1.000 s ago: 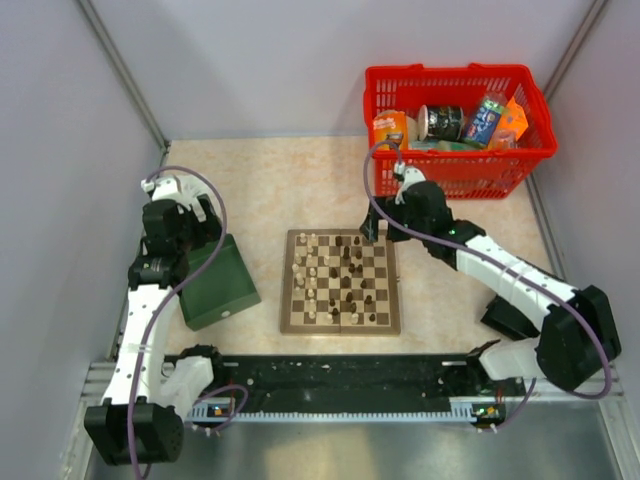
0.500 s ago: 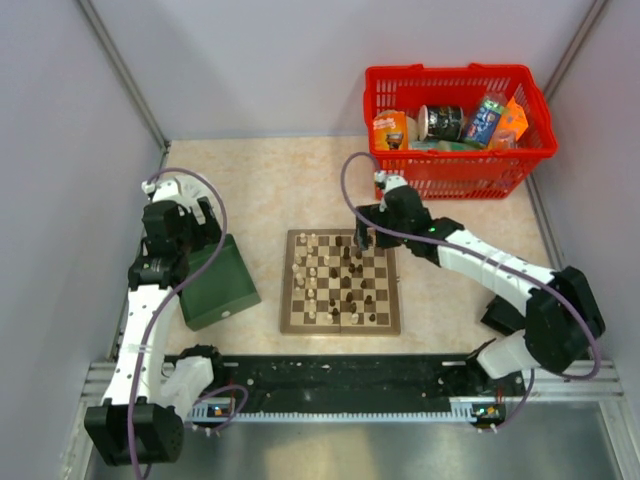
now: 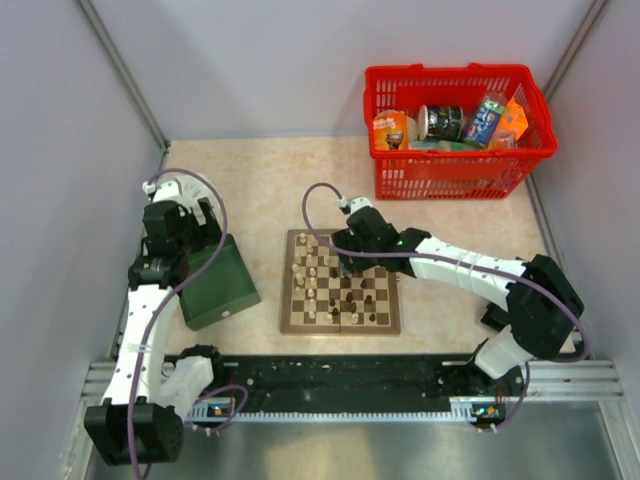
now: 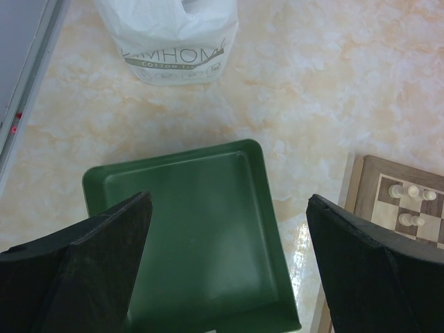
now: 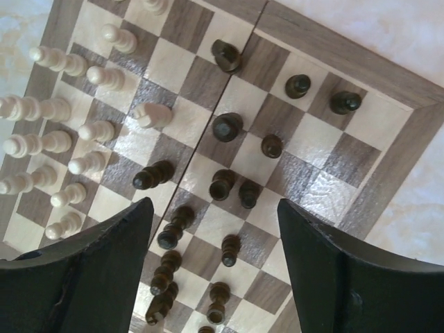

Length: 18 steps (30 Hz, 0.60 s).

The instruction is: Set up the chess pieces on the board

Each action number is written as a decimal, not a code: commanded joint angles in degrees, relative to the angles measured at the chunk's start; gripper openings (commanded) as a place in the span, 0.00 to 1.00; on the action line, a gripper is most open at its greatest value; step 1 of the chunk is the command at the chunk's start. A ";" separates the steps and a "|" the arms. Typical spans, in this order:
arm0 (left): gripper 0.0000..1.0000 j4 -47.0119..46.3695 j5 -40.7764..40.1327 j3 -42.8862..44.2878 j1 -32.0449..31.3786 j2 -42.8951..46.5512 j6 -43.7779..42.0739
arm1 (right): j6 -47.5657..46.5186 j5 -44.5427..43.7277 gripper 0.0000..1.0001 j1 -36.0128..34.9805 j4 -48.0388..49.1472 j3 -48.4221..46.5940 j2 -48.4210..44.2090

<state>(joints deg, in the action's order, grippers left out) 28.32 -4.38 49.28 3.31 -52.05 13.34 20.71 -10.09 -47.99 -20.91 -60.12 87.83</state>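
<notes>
Marbled beige table [image 4: 347, 83], white bag [image 4: 173, 28] — reads "COTTON", checkered board [image 3: 340, 328]

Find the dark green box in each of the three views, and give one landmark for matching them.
Top external: the green box lies left of centre, just left of the board.
Left wrist: the green box fills the lower middle; the board shows at the right edge.
Right wrist: the green box is not in it; the board fills the picture.
Shared landmark: the board.
</notes>
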 commanded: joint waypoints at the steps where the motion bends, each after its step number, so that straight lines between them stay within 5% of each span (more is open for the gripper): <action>1: 0.99 -0.28 -0.98 0.03 0.03 0.11 -0.60 | 2.23 -1.86 0.72 -2.28 -0.71 -2.73 0.85; 11: 0.99 -0.19 -1.77 -0.50 0.03 0.55 -0.69 | 4.16 -6.34 0.64 -2.46 0.34 -3.07 -0.91; 18: 0.99 -0.10 -2.21 -0.41 0.03 0.64 -0.69 | 3.02 -13.12 0.44 -0.62 -0.10 -4.22 -3.63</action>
<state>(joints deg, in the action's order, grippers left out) 28.51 -5.65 49.06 3.31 -52.03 13.34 23.79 -19.03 -49.84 -21.26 -60.73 87.74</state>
